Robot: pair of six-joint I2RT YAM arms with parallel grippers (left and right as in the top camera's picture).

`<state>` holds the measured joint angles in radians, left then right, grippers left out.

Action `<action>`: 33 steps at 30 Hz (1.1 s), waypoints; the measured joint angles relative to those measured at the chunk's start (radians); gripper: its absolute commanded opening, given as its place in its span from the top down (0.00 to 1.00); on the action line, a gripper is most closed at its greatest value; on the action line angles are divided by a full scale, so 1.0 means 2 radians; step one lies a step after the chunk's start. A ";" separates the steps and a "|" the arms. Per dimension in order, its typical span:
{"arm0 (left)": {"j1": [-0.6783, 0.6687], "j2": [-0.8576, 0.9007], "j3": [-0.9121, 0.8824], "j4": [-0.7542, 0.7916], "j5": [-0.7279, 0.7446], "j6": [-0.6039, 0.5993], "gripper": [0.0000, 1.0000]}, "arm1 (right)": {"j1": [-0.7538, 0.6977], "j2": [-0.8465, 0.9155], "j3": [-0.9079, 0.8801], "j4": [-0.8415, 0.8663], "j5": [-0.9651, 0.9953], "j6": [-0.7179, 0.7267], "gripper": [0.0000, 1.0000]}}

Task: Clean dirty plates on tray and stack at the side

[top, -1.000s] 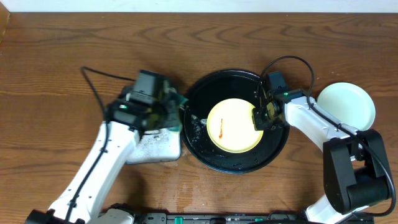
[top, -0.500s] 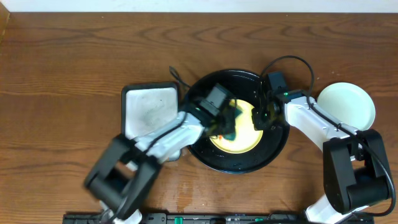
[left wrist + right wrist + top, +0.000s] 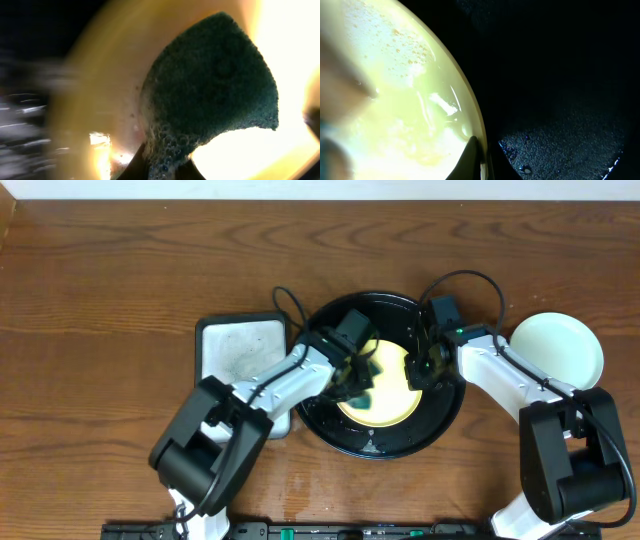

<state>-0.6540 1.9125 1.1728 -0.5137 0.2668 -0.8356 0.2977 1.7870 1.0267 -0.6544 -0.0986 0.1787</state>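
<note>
Pinching a green sponge in left hand, on the yellow plate (sudsy). Nipping its rim with right hand.

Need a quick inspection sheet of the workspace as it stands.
Surface: wooden table, no spill seen.
Job's things: yellow plate, soapy, on black tray; mint plate on table, right.
Clutter: rectangular tray left of black tray.
Grippers: left gripper shut on green sponge over yellow plate; right gripper clamps its right rim.
Cables: left cable loop, right cable loop, both off plates.
Surroundings: pale strip beyond far edge.
</note>
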 measured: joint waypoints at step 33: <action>-0.045 0.012 0.011 0.065 -0.005 -0.003 0.92 | 0.007 0.002 0.000 -0.007 -0.032 0.004 0.99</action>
<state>-0.7433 1.9358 1.1954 -0.3832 0.2565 -0.8425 0.3119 1.7905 1.0267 -0.6685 -0.1619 0.1867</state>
